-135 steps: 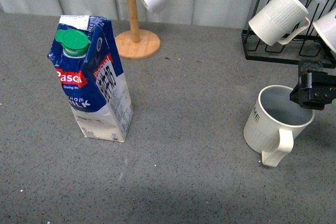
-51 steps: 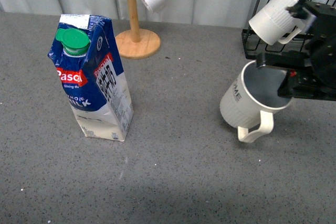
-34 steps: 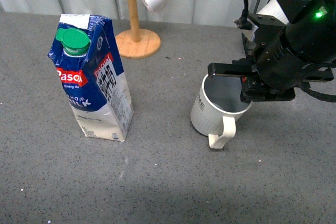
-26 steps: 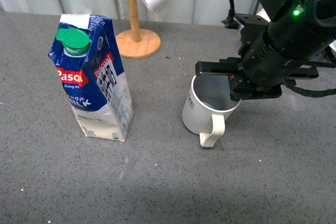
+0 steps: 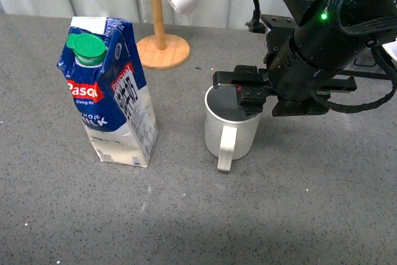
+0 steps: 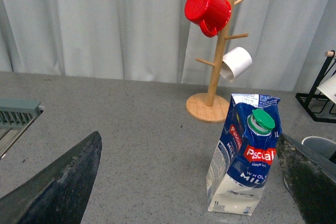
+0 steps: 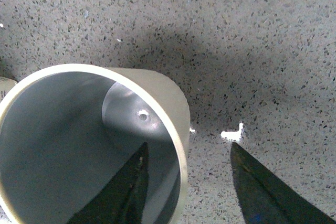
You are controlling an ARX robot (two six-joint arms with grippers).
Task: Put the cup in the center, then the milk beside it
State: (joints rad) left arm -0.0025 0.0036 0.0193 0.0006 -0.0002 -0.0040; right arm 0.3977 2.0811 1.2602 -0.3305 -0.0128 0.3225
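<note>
With the cup [image 5: 240,133] standing upright near the middle of the table [image 5: 186,215], right of the milk [image 5: 111,97], and your right gripper [image 5: 250,98] parted astride its right rim wall, lift straight up so neither finger catches and tips it.

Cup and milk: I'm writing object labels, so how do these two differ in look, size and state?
The milk stands taller than the cup. The milk is a blue-and-white carton, closed by a green cap; the cup is a cream round mug, open-topped. The right gripper straddles the cup's rim with its fingers; nothing touches the milk. Both stand upright on the grey table.
</note>
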